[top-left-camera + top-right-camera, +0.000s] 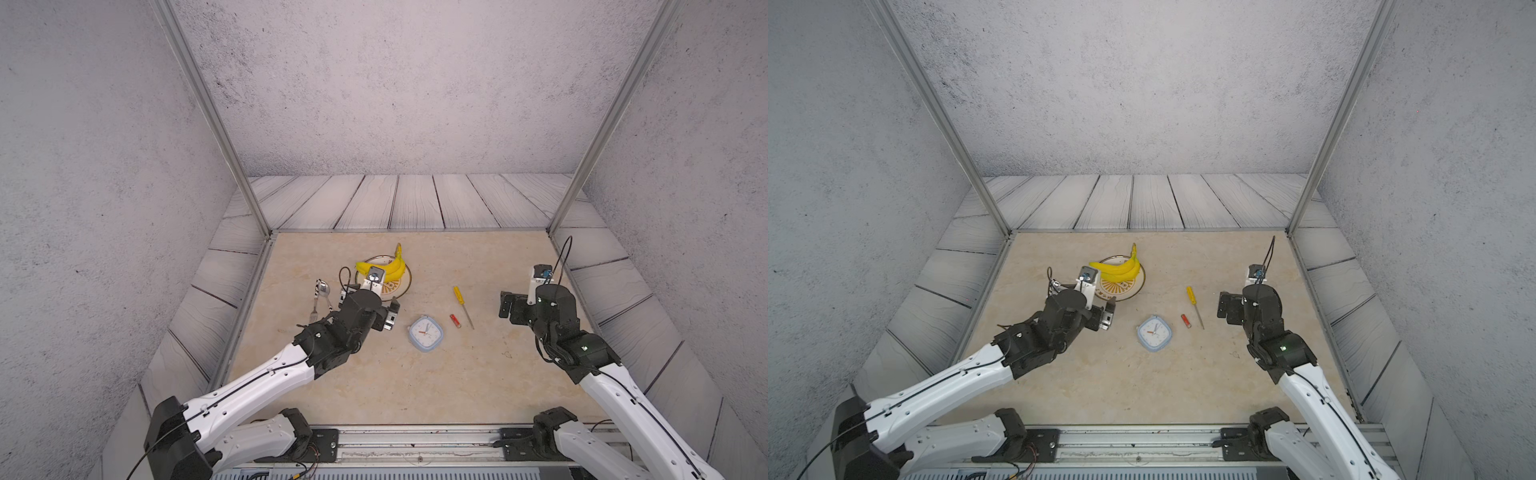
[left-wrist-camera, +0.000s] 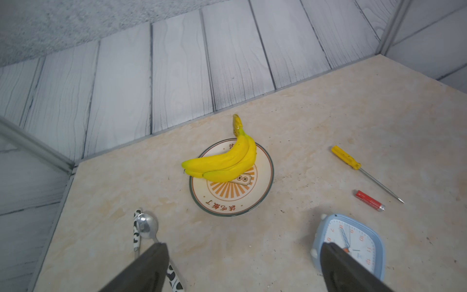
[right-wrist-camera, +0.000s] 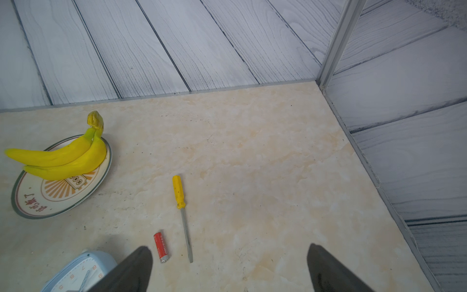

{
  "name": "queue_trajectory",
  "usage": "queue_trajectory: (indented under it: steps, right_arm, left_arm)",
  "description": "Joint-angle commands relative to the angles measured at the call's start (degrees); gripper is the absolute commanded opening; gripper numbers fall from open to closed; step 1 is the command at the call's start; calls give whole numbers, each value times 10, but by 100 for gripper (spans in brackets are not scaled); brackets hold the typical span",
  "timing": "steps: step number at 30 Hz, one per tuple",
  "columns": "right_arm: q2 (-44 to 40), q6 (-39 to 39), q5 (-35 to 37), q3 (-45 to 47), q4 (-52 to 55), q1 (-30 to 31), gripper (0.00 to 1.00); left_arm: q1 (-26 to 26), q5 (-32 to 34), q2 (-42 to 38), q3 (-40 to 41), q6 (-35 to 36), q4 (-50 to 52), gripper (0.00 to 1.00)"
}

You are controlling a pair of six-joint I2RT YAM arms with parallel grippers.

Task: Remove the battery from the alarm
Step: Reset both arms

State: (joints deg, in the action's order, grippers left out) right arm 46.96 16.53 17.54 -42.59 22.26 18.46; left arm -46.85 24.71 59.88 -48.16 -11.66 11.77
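The battery [image 1: 455, 321] is lying loose on the table [image 1: 374, 382] between the alarm [image 1: 425, 333] and the screwdriver [image 1: 462, 305], so we are judging the removal done. We are holding the left gripper [image 2: 243, 247] and the right gripper [image 3: 228, 249] spread wide and empty. The next move, we are thinking, calls only for drawing both clear.

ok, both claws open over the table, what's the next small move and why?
Probably ease both arms back to rest. The battery lies loose on the table between the alarm and the screwdriver, touching neither; the alarm sits dial up. The left claw and right claw are open and empty, so nothing seems left to pull out.
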Motion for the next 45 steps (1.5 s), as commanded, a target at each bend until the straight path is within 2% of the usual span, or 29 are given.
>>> queue_trajectory:
  steps: [1,7,12,16,19,24,33,38,42,45]
  right_arm:
    - [-3,-11,45,36,-54,-4,100]
    - [40,-37,96,101,-180,-14,100]
    - [143,-48,96,120,-275,-38,100]
    - [215,-71,74,84,-293,-60,100]
    - [256,-91,42,89,-352,-77,100]
    - [318,-115,35,100,-399,-93,100]
    - [302,-142,-20,157,-503,-107,100]
    - [328,-168,-40,159,-560,-111,100]
    - [369,-184,-57,209,-693,-115,100]
    - [386,-177,-65,221,-722,-123,100]
  left_arm:
    - [57,-70,-23,25,-60,10,99]
    - [159,-78,-39,54,-102,22,99]
    - [212,-52,-56,83,-121,12,99]
    - [218,-20,-77,100,-108,4,99]
    - [220,-8,-93,114,-104,-5,99]
    - [222,9,-115,123,-97,1,99]
    - [223,17,-141,129,-99,2,99]
    - [223,17,-149,129,-100,9,99]
    - [224,16,-150,129,-100,8,99]
    - [225,15,-147,128,-101,8,99]
